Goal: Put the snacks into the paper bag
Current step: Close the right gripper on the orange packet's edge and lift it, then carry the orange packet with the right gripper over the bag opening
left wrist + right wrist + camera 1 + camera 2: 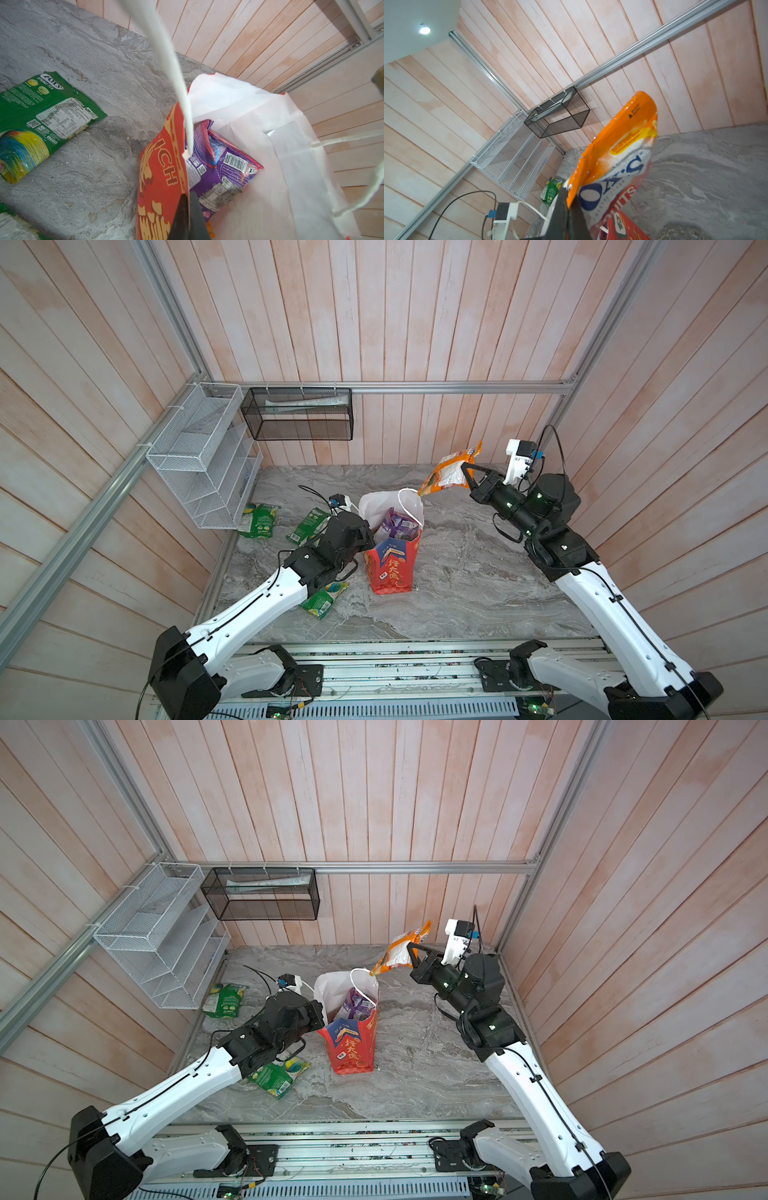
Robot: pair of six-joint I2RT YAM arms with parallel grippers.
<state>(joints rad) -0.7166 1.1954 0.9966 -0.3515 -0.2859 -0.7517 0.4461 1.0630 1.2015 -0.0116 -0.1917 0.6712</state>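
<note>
Snack in hand is the orange packet [451,470], pinched by its edge in my right pincer [464,467]; the paper bag [392,568] stands just below and ahead of it. My left pincer [188,197] pinches the bag's rim. Next, I think, carry it over the mouth, then release.

The left arm [257,605] reaches low and forward, forearm angled in toward centre, and the left hand [188,195] is pinched tight on the paper bag [392,568] rim. Over to the right arm [602,605]: steep, elbow bent, wrist raised, and the right hand [463,466] grips an orange snack packet [446,472] aloft, fingers pointing inward.
</note>
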